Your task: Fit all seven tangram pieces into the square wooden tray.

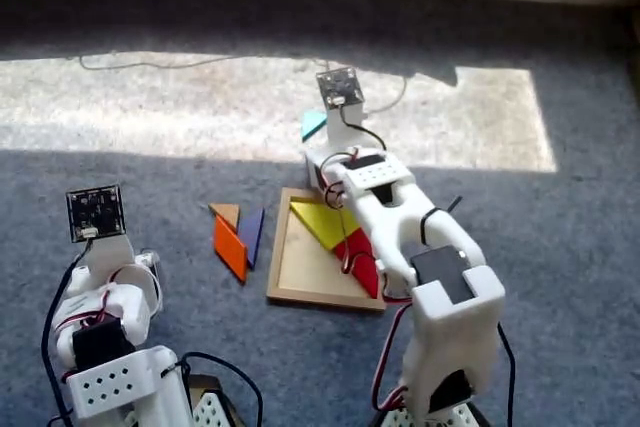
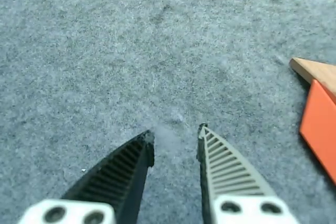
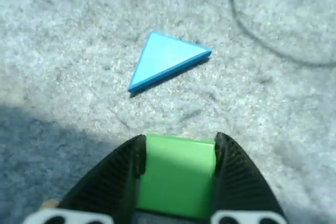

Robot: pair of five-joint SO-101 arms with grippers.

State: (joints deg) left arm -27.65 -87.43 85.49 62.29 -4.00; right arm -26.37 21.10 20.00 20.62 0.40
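The square wooden tray (image 1: pixel 300 282) lies mid-carpet and holds a yellow triangle (image 1: pixel 322 219) and a red triangle (image 1: pixel 364 261). Left of it rest an orange piece (image 1: pixel 230 247), a purple triangle (image 1: pixel 252 234) and a wood-coloured triangle (image 1: pixel 226 213). My right gripper (image 3: pixel 178 139) is shut on a green square piece (image 3: pixel 176 174), past the tray's far edge. Just beyond it a blue triangle (image 3: pixel 165 59) lies flat on the carpet (image 1: pixel 313 125). My left gripper (image 2: pixel 176 132) hangs open above bare carpet, with the orange piece (image 2: pixel 319 129) and the wood-coloured triangle (image 2: pixel 315 72) off to one side.
The right arm (image 1: pixel 400 217) stretches over the tray's right side. The left arm (image 1: pixel 105 297) is folded back at the near left. A thin cable (image 1: pixel 150 64) runs across the sunlit strip of carpet at the back, and a cable loop (image 3: pixel 262 38) lies beyond the blue triangle.
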